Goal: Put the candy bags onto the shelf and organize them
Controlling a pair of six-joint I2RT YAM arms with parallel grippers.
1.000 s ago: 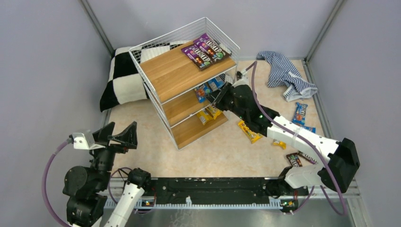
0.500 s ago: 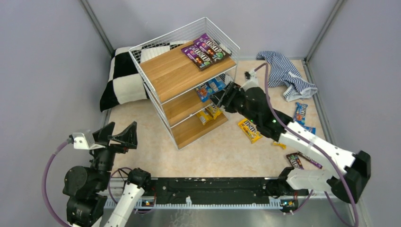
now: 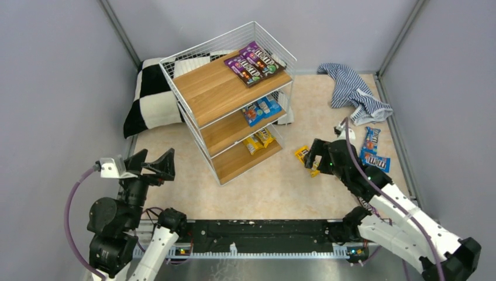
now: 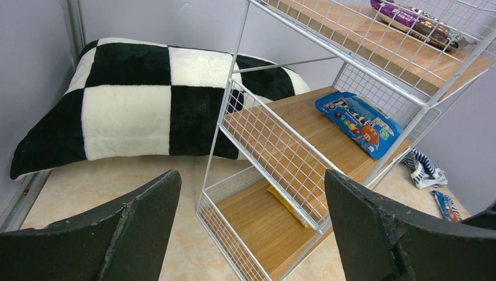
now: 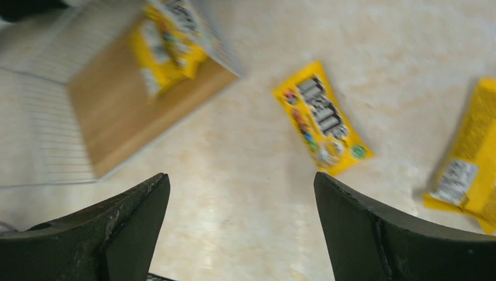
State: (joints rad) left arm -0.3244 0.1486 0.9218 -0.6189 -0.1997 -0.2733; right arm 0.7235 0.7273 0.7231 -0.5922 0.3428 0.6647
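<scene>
The flat glossy yellow candy packet (image 5: 321, 120), at one o'clock from the wide-open, empty right end effector (image 5: 240, 234), looks light, limp and slippery; pinch across its width.

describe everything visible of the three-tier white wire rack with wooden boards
The three-tier white wire-grid shelf with light wooden boards stands upright on the beige table, angled, beside the black-and-white checkered cushion. Purple candy bags lie on its top board, blue bags on the middle, yellow bags on the bottom.

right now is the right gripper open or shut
Open: the right gripper shows both fingers wide apart in its wrist view, nothing held; a yellow candy bag lies beyond.
</scene>
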